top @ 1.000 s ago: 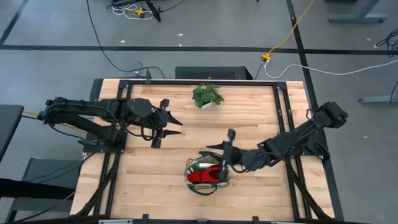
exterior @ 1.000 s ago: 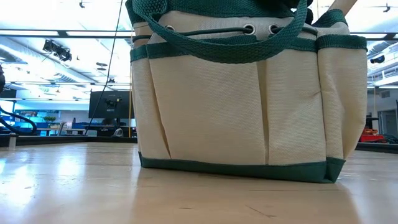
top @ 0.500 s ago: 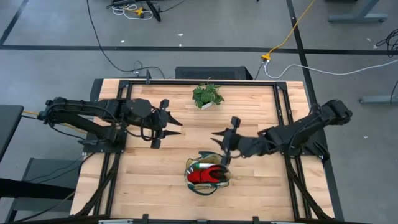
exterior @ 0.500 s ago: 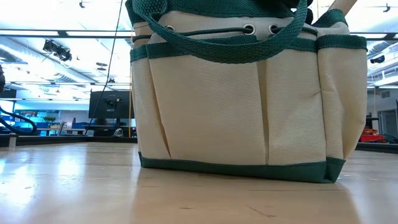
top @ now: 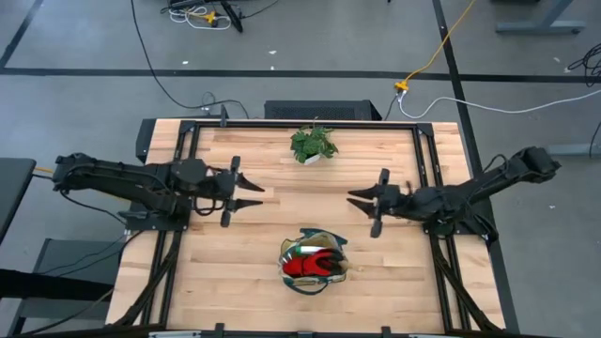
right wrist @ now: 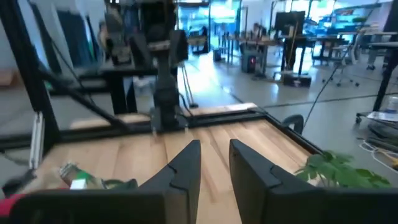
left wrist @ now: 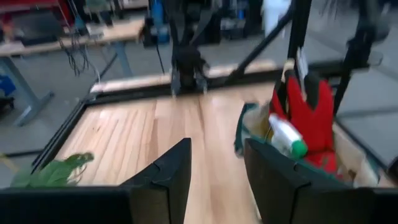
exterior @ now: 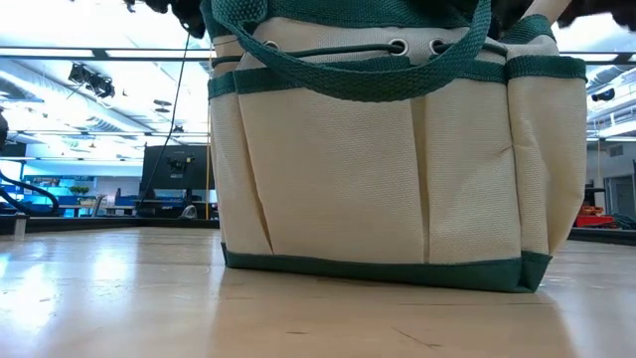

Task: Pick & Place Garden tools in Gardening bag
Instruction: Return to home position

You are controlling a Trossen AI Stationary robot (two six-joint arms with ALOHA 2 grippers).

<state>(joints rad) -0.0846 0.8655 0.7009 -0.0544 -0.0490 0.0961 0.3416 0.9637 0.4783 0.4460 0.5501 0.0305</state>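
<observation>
The beige gardening bag [top: 315, 264] with green trim stands on its base near the table's front middle and fills the low view [exterior: 397, 159]. Red-and-black gloves [top: 308, 266] lie inside it. The left wrist view shows them [left wrist: 308, 106] beside the green-topped white spray bottle [left wrist: 287, 138]. Shears and rake do not show. My left gripper [top: 250, 192] is open and empty, left of and beyond the bag. My right gripper [top: 362, 201] is open and empty, right of and beyond the bag. Both are above the table.
A leafy potted plant [top: 314, 144] stands at the table's far middle and also shows in the right wrist view [right wrist: 336, 168]. Bare wood lies between the two grippers and around the bag. Dark frame rails [top: 427, 188] run along the table's sides.
My right gripper has drawn back from over the bag's opening, first toward the far edge, then toward the table's right edge. My left gripper has pulled back a little toward the left edge. The bag has stayed in place.
</observation>
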